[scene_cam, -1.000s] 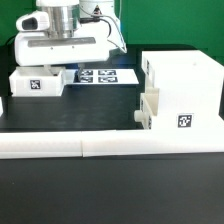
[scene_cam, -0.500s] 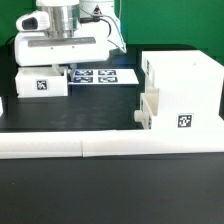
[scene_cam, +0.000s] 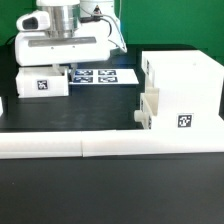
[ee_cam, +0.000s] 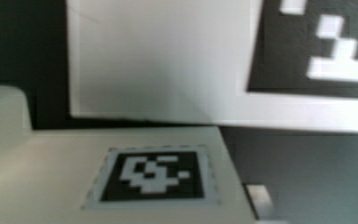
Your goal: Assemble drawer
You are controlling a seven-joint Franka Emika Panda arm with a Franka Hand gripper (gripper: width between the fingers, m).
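The gripper hangs over a small tray at the back of the bench. The jaws have closed on the tray. The casing stands at the exterior view's right. The tray's tag shows only black-and-white squares.

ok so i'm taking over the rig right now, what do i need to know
Gripper: low over the loose tray at the exterior view's left. Its fingers have closed on the tray.
Casing: stands at the exterior view's right. The second tray looks partly inside its open side.
Done: one tray seemingly started in.
Left: get the loose tray into the casing and seat both.
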